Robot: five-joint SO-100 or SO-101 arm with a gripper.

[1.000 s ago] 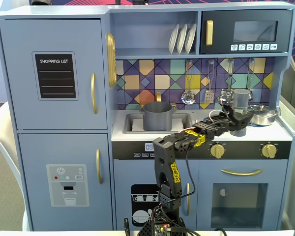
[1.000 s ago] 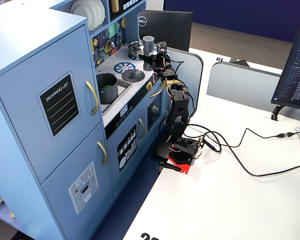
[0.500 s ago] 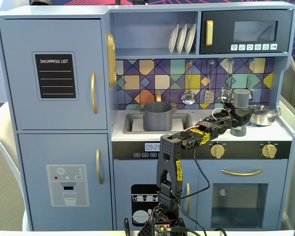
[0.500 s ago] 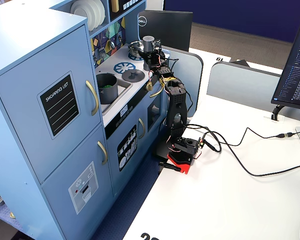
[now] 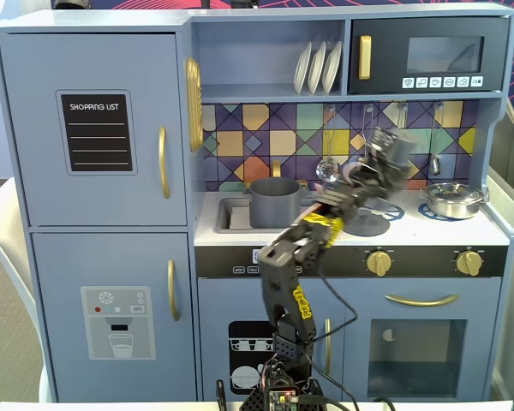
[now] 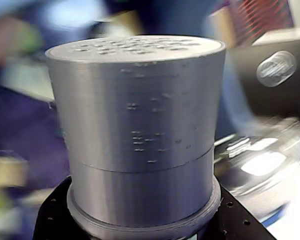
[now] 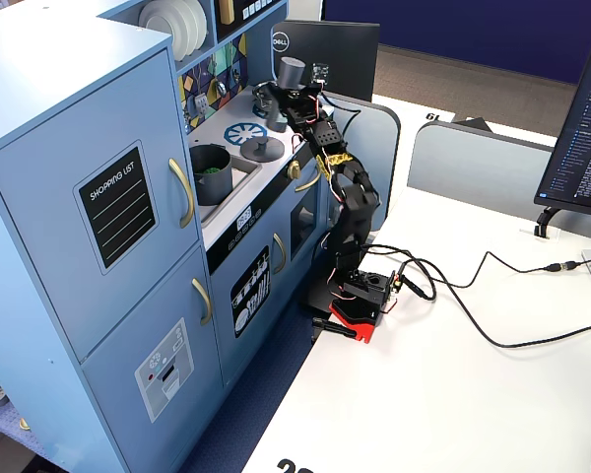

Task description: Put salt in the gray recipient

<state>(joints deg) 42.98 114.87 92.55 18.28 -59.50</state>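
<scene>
The salt is a gray cylinder with a lighter cap, held tilted in the air above the stove top by my gripper, which is shut on its lower part. In the wrist view the salt fills the frame, its holed cap on top and my black jaws hugging its base. The gray recipient stands in the sink, to the left of and lower than the salt. From the side, the salt and gripper hover over the stove, well right of the recipient.
A flat gray lid with a knob lies on the stove under the arm. A shiny steel pan sits at the right burner. A silver ladle and other utensils hang on the tiled back wall. Plates stand on the shelf above.
The gripper has lifted the salt off the right part of the stove, carrying it up and to the left, and the salt now leans.
</scene>
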